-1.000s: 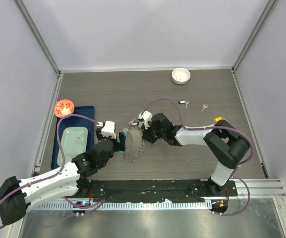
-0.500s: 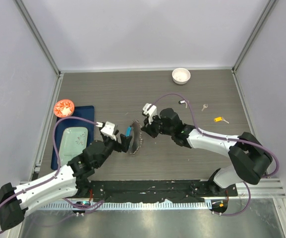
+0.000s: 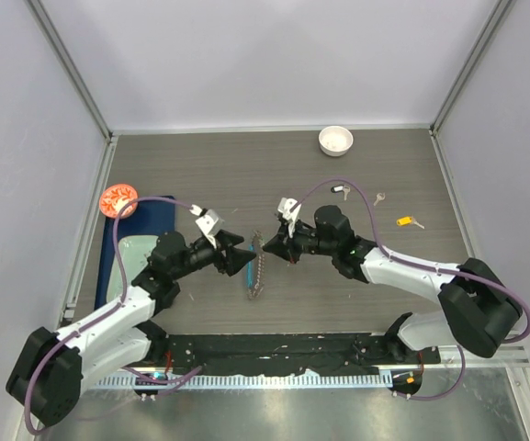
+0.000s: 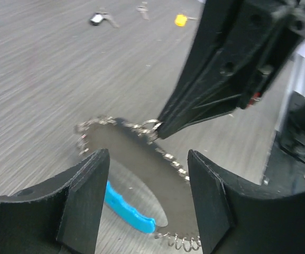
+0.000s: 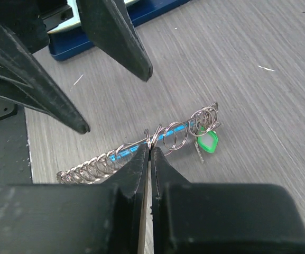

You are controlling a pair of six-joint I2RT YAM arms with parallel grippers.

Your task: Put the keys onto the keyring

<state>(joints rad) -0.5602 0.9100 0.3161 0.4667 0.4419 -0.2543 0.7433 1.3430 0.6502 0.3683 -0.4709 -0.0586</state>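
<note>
Roughly at the middle of the dark grey wood-grain table (image 3: 200, 165), the large silver chain-link keyring (image 5: 176, 138) with its bright blue curved plastic segment (image 4: 128, 210) is held on edge. Its lower part hangs above the tabletop, so from above it shows as a thin line between the two arms. The right gripper (image 5: 150, 151), black and two-fingered, has its jaws pressed together on one silver link at the top of the keyring and holds the loop upright. A tiny silver key with a green plastic tag, the green-tagged key (image 5: 208, 143), hangs from the bunched links near that pinch.

The left gripper (image 3: 243, 262) faces the keyring from the opposite side with its jaws apart. Its wrist view shows the loop in the gap between its fingers (image 4: 86, 196). In the right wrist view, both fingertips stand short of the chain.

Three more keys lie loose toward the far right of the table, well apart from the keyring: a black-tagged key (image 3: 340, 190), a plain silver key (image 3: 378, 197) and a yellow-tagged key (image 3: 410, 221). A small round white bowl (image 3: 335, 140) sits near the back edge. At the left, a dark blue flat tray (image 3: 159, 207) carries a pale rectangular dish (image 3: 136, 257), partly hidden by the left arm. A round red-orange object (image 3: 118, 199) rests at the tray's far corner.
</note>
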